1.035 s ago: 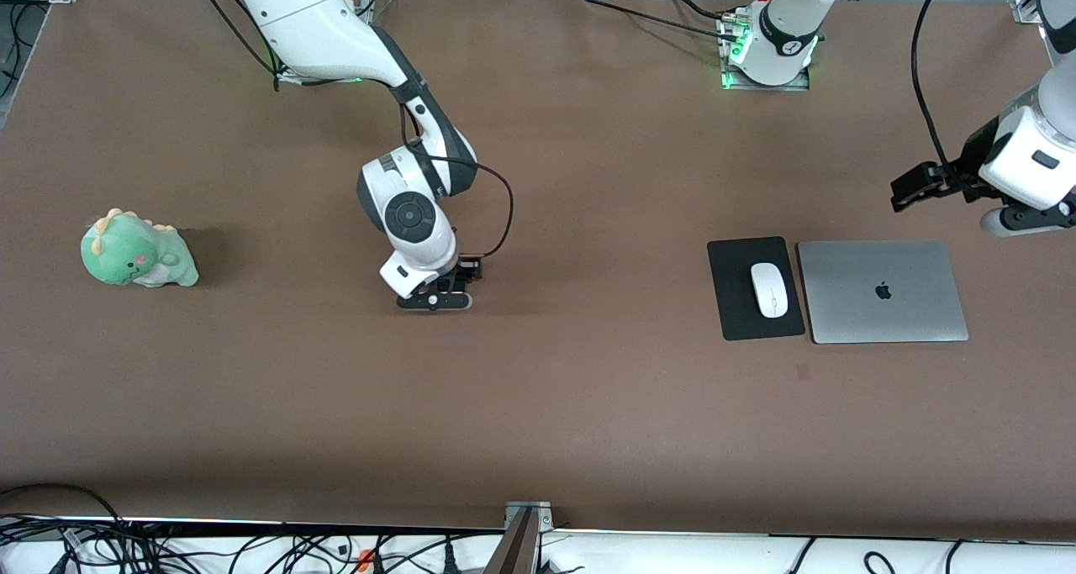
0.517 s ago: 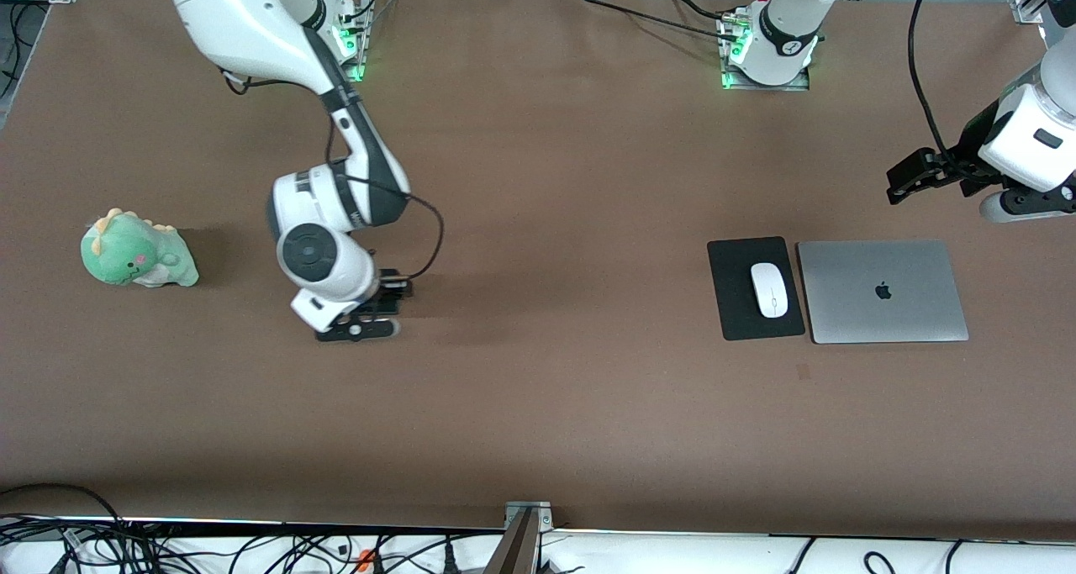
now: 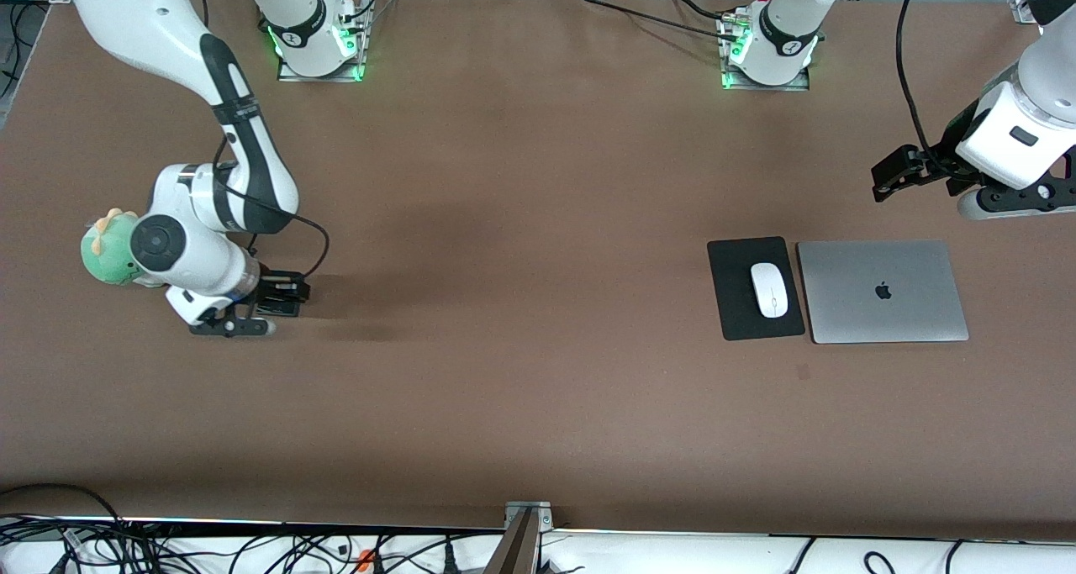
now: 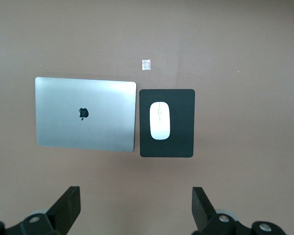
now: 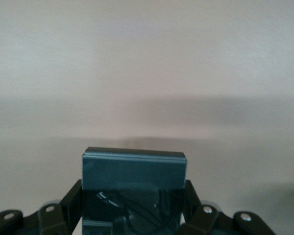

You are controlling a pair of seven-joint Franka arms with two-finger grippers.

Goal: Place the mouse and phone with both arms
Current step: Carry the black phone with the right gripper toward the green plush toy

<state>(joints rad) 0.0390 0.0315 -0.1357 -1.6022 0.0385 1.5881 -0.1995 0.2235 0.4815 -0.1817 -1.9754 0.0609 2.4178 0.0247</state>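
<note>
The white mouse (image 3: 769,289) lies on a black mat (image 3: 735,309) toward the left arm's end of the table; it also shows in the left wrist view (image 4: 160,121). My right gripper (image 3: 231,326) is low over the table beside a green plush and is shut on the black phone (image 5: 134,183), which stands between its fingers (image 5: 76,198). In the front view the phone is visible between the fingers. My left gripper (image 3: 895,179) is open and empty, up in the air by the laptop; its wrist view (image 4: 135,208) looks down on the mat and mouse.
A closed silver laptop (image 3: 883,291) lies beside the mat (image 4: 181,142), toward the left arm's end. A green dinosaur plush (image 3: 99,253) sits at the right arm's end, partly hidden by the right wrist. Cables hang past the table's near edge.
My right arm has swung from the table's middle toward its own end, carrying the phone to beside the plush. My left gripper has drifted slightly toward the bases.
</note>
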